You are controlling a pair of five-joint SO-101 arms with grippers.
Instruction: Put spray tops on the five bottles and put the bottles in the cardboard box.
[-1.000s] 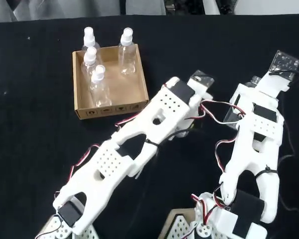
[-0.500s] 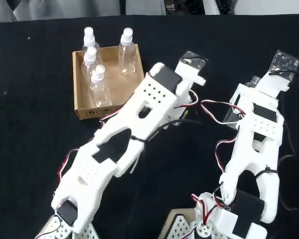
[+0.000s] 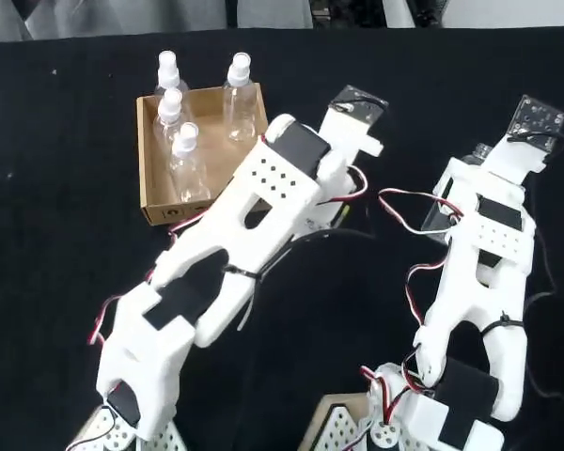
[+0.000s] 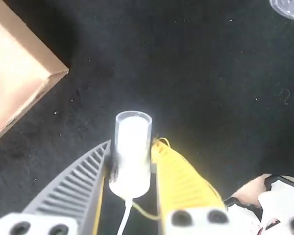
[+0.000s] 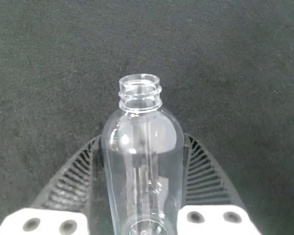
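Cardboard box, upper left, is holding capped bottles. I am gripping a spray top in the left gripper, an uncapped bottle in the right gripper.

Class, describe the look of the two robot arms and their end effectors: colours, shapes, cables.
Both the left arm and right arm have white shells with black motor blocks; the left arm's shells carry grids of holes. Red, black and white cables loop alongside. The left end effector has one grey ribbed finger and one yellow; the right end effector has two dark ribbed fingers.
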